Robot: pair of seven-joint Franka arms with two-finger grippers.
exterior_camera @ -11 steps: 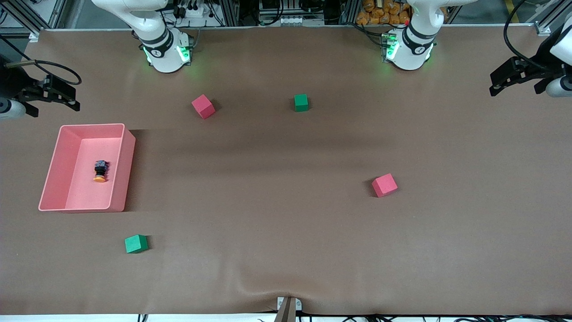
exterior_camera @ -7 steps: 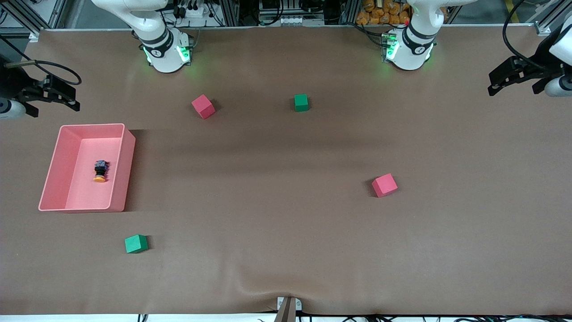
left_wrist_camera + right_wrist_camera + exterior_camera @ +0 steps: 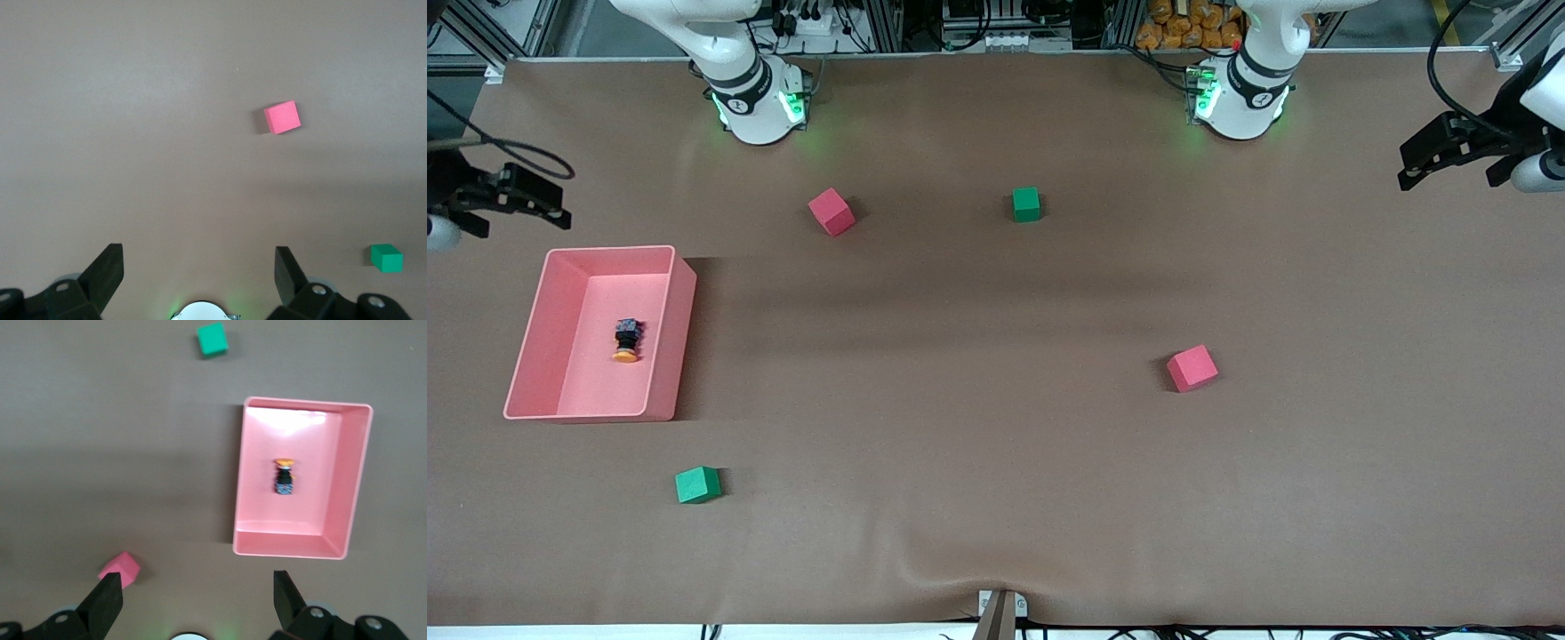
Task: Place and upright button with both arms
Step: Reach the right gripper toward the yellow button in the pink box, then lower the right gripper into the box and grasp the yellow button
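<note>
Green foam first: a green cube [image 3: 697, 484] sits nearest the front camera on the brown surface [image 3: 996, 462]. Farther off, the pink bin [image 3: 679, 333] holds the button [image 3: 627, 340], lying on its side, orange cap toward the camera. My right hand [image 3: 516, 201], fingers spread wide and empty, has just shifted at the bin's end of the surface, so I judge the pick is starting. My left hand [image 3: 1436, 158] waits at its own end, open, empty

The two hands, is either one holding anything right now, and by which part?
Nothing is held. Left hand and right hand are open and empty; the button lies in the pink bin.
</note>
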